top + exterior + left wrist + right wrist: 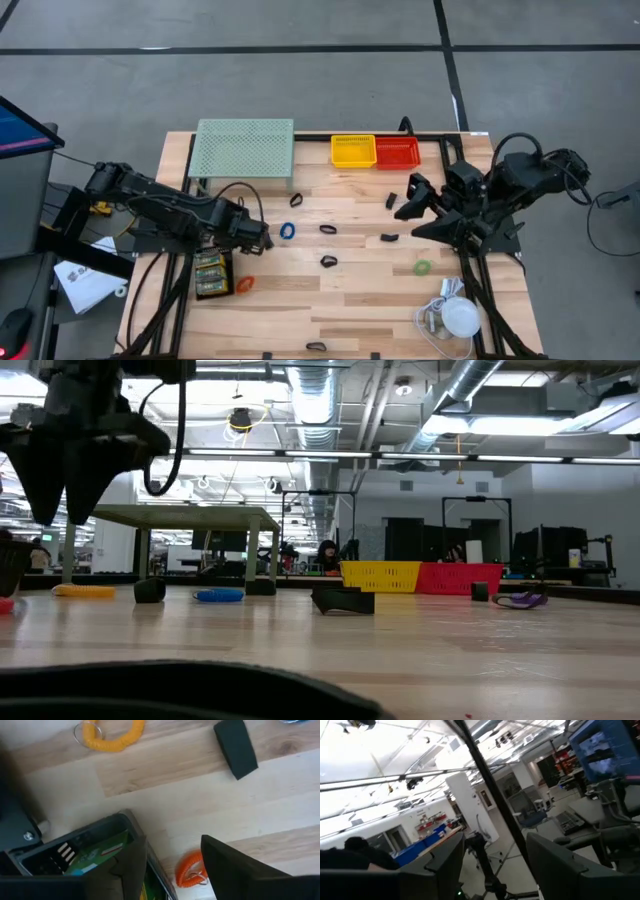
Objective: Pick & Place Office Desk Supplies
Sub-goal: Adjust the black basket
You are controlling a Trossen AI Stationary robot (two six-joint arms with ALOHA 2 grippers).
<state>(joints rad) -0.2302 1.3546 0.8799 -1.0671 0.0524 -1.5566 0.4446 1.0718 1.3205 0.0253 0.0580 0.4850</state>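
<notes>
My left gripper (pixel 172 870) hangs open above the table's left part (pixel 262 238), fingers pointing down. An orange coil ring (pixel 191 871) lies on the wood below the gap between them. Beside it a black tray (pixel 35 851) holds green card-backed packs (pixel 95 854). A yellow coil ring (pixel 111 736), a black clip (pixel 236 747) and a blue ring (pixel 288 231) lie farther off on the table. More black clips (pixel 329 261) and a green ring (pixel 423 267) are scattered mid-table. My right gripper (pixel 495 865) is raised at the right (pixel 408 198), open and holding nothing.
A pale-green mesh stand (pixel 243 147) is at the back left. A yellow basket (pixel 353 150) and a red basket (pixel 397 151) sit at the back centre. A white dome with a cord (pixel 461 316) lies at the near right. Bare wood shows along the near edge.
</notes>
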